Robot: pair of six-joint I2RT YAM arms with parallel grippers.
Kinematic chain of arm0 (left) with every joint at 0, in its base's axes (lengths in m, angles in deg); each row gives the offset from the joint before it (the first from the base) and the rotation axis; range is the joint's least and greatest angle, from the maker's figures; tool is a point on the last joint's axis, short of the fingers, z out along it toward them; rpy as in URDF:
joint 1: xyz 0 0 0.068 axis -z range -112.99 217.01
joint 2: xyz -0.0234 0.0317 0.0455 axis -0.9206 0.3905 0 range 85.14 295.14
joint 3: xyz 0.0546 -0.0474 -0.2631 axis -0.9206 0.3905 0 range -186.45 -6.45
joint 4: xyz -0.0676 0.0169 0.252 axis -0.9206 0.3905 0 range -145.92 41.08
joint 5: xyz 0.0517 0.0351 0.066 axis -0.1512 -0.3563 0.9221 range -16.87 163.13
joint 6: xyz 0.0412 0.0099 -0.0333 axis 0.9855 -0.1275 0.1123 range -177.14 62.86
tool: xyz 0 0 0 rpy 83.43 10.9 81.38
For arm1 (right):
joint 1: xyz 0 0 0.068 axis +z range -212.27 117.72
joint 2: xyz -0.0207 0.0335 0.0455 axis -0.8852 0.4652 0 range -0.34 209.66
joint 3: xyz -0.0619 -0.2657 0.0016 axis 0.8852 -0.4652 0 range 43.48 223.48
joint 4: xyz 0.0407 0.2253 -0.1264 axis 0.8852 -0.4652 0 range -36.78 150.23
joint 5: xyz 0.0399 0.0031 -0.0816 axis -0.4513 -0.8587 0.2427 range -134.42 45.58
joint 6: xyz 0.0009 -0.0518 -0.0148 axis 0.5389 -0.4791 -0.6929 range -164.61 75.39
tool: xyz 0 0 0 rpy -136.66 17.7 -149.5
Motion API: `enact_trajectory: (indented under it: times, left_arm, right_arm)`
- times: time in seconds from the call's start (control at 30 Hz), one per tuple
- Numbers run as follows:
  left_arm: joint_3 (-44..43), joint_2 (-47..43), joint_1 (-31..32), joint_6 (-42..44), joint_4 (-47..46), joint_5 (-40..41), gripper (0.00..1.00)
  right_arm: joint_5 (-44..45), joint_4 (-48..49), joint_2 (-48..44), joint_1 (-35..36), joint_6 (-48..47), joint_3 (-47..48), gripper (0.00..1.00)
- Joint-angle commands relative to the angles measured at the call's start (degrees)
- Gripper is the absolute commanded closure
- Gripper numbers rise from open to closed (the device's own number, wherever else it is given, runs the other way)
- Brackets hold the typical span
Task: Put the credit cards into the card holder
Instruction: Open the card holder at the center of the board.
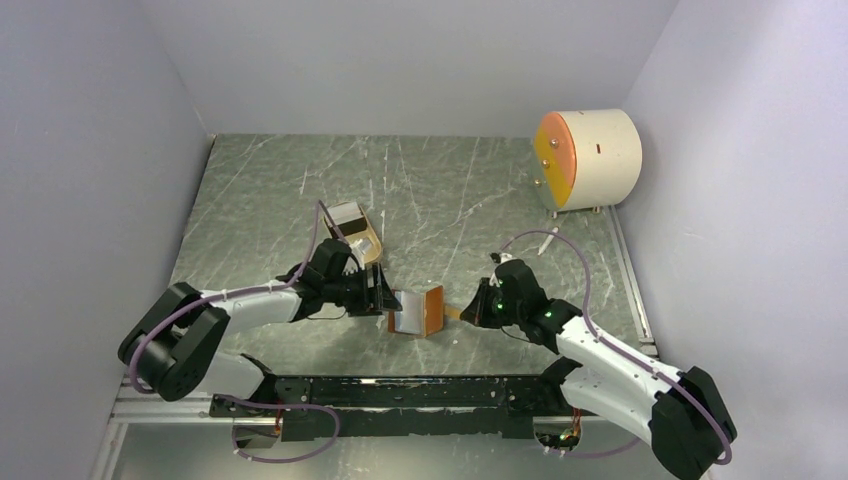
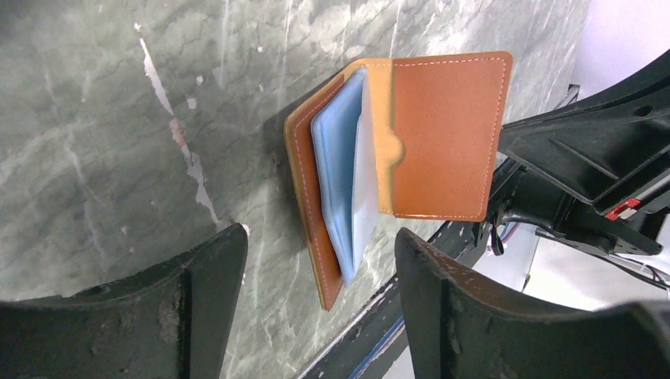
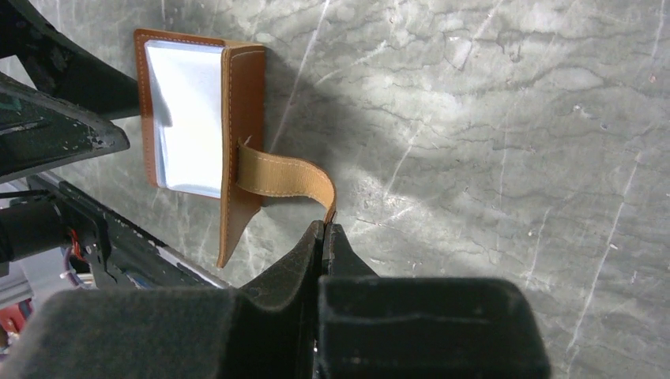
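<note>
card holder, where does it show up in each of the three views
top external: reddish-brown leather folding card holder sits open near the picture's centre
left wrist: card holder upper centre, pale blue sleeves showing
right wrist: card holder upper left, its tan strap pinched by the right end effector
shared landmark: black rail along the near edge, in all three

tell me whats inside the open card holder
Inside the card holder, pale blue and whitish sheets show. Cards or sleeves, I cannot tell; anything between them is covered.
</note>
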Motion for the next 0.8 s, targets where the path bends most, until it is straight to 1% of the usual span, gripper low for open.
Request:
enact_trajectory:
  times: [0.0,0.1,0.17,0.2,0.27,0.33,0.4,0.43,0.5,0.57,0.63,0.67,0.77]
  left_arm:
    - [-1.2,1.94,1.1,0.22,-6.41,-0.8,0.29]
    - [-1.74,3.72,1.91,-0.53,-9.53,-2.48,0.34]
    - [-2.71,5.06,2.75,-0.62,-9.83,-1.9,0.37]
    - [-3.31,5.65,3.02,-0.48,-9.54,-1.47,0.42]
    - [-4.04,6.07,3.33,-0.52,-9.39,-0.97,0.6]
    - [-3.9,5.33,3.54,-0.71,-9.77,-0.49,0.73]
    - [-3.56,3.74,3.56,-0.67,-9.7,0.03,0.86]
    - [-3.63,2.66,3.56,-0.57,-9.26,0.34,0.9]
    - [-3.94,0.73,3.55,-0.04,-7.61,0.75,0.91]
    - [-4.54,-1.02,3.51,0.44,-5.56,1.23,0.91]
    - [-5.58,-2.56,3.56,0.78,-1.95,2.91,0.91]
    - [-6.26,-3.2,3.56,0.98,0.41,4.08,0.91]
    - [-8.56,-3.86,3.55,1.13,8.11,8.33,0.91]
  right_arm:
    - [0.65,-0.51,-1.22,-0.53,0.09,-0.98,1.0]
    - [0.14,-0.58,-1.9,-0.59,-0.12,-0.73,1.0]
    - [0.12,-0.68,-2.32,-0.61,-0.28,-0.62,1.0]
    - [0.38,-0.92,-2.44,-0.61,-0.45,-0.54,1.0]
    - [0.58,-1.24,-2.37,-0.57,-0.69,-0.47,1.0]
    - [0.36,-1.21,-2.37,-0.6,-0.64,-0.68,1.0]
    - [0.1,-1.2,-2.96,-0.57,-0.53,-0.94,1.0]
    - [0.4,-1.49,-3.37,-0.59,-0.38,-0.9,1.0]
    - [0.53,-2.4,-4.22,-0.61,0.02,-0.25,0.94]
    - [0.71,-4.02,-5.12,-0.61,0.66,1.44,0.86]
    - [0.22,-6.02,-5.99,-0.53,1.71,3.79,0.71]
    - [-0.15,-7.06,-6.59,-0.48,2.24,5.58,0.66]
    - [-1.91,-6.22,-8.0,0.16,5.1,7.91,0.58]
